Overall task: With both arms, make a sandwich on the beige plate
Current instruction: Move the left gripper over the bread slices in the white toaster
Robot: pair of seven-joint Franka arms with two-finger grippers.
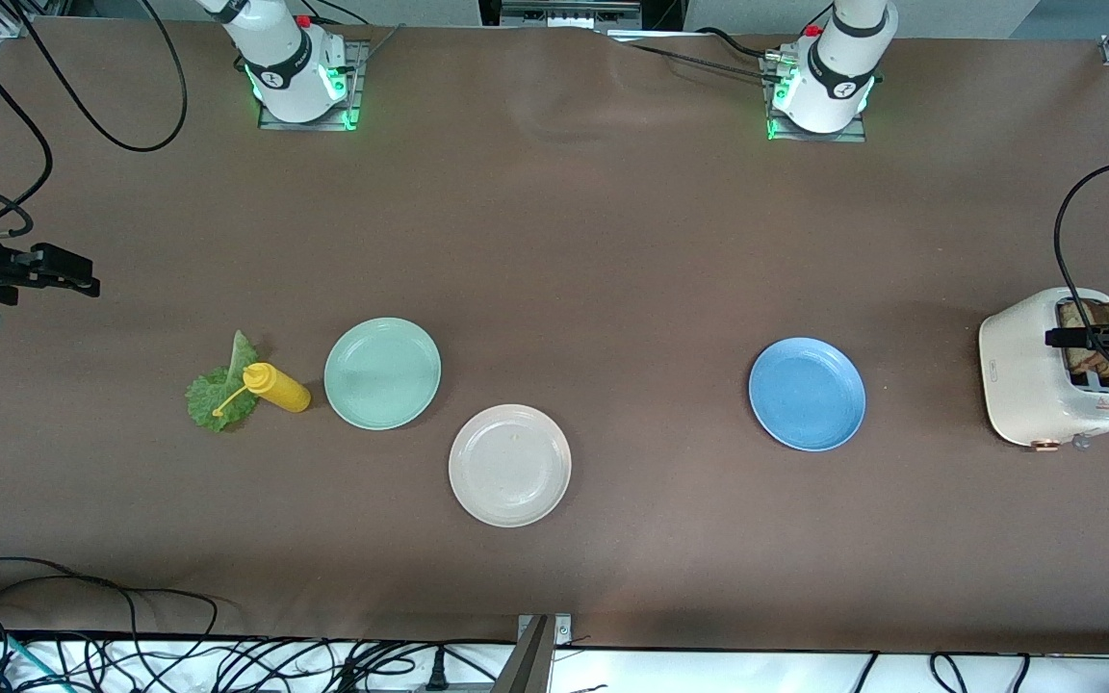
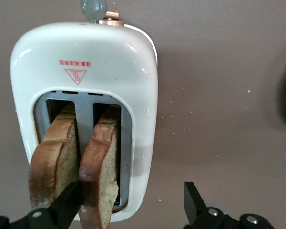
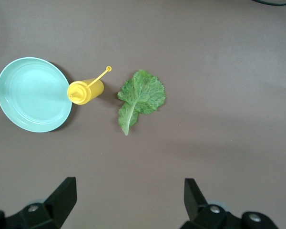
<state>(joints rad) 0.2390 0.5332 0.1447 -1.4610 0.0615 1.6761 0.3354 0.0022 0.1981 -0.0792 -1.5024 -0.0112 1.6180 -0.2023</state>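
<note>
Two bread slices stand in the toaster at the left arm's end of the table; the left gripper, fingers spread, straddles one and should close squarely before lifting straight up. Right gripper, fingers spread, waits above the lettuce, well apart from the empty beige plate.

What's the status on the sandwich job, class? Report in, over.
Left gripper open, straddling one bread slice in toaster. Right gripper open, above lettuce. Beige plate bare. Nothing blocking.
</note>
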